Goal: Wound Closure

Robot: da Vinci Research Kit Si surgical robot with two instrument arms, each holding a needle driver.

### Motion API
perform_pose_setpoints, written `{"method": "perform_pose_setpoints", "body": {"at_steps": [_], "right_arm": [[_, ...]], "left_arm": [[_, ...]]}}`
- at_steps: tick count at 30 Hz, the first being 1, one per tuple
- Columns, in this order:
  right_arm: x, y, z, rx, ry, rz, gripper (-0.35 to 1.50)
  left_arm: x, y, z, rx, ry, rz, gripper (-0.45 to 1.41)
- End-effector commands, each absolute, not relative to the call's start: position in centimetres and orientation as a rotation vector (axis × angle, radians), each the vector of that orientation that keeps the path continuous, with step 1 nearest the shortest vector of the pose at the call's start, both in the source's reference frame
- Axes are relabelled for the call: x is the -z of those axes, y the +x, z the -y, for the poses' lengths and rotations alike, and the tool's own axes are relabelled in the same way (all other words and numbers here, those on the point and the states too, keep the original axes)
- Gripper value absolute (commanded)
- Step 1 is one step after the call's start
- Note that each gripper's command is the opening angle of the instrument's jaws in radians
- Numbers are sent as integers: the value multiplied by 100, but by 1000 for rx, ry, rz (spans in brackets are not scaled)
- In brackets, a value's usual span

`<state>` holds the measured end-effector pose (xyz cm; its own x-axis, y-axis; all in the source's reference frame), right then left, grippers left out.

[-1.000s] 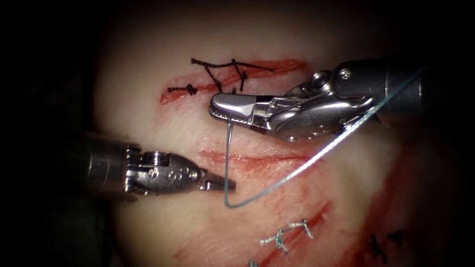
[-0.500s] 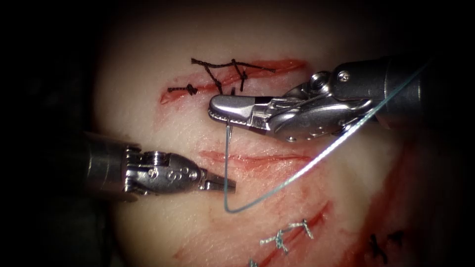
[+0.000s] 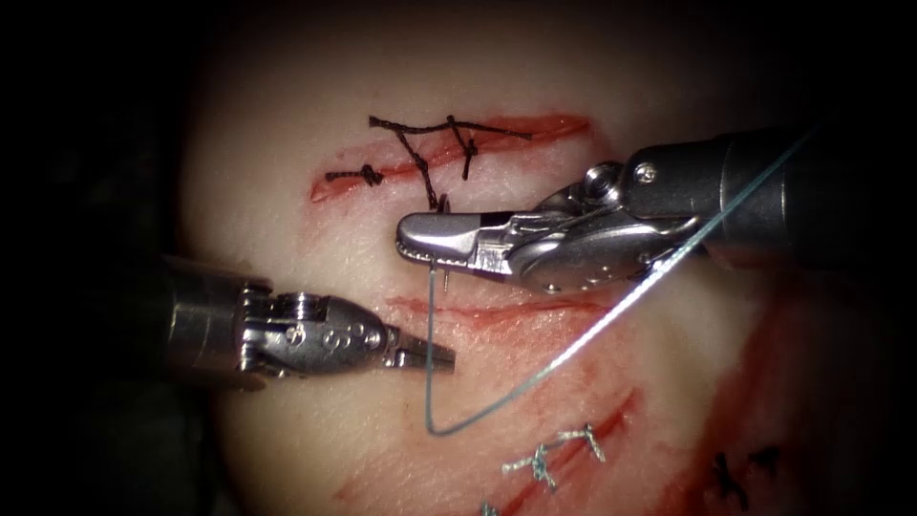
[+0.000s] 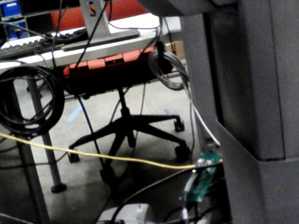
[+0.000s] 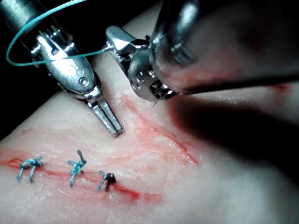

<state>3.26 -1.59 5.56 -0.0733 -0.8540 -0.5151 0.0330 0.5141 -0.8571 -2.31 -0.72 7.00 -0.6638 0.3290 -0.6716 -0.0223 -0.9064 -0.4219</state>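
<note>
Right tool [image 3: 430, 247]: jaws clamped on the needle near its thread end, above the open cut.
Needle [image 3: 446, 278]: a short tip shows just under the right jaws, clear of the tissue [image 3: 287, 220].
Thread [image 3: 535, 373]: runs down from the needle, bends low, then climbs right past the right shaft.
Left tool [image 3: 430, 357]: jaws together, holding nothing, crossing behind the thread.
Cut [image 3: 497, 311]: red, unstitched, between the tools.
</note>
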Motion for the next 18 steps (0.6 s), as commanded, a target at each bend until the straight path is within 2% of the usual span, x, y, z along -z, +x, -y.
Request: {"method": "perform_pose_setpoints", "body": {"at_steps": [1,18], "right_arm": [[-558,335,160,853,-742,-1470,-35],[-552,342,155,691,-630,-1534,-35]], "left_arm": [[-706,-236,75,-2638,-1178,573,-11],[-710,-236,79,-2629,-1170,596,-15]]}}
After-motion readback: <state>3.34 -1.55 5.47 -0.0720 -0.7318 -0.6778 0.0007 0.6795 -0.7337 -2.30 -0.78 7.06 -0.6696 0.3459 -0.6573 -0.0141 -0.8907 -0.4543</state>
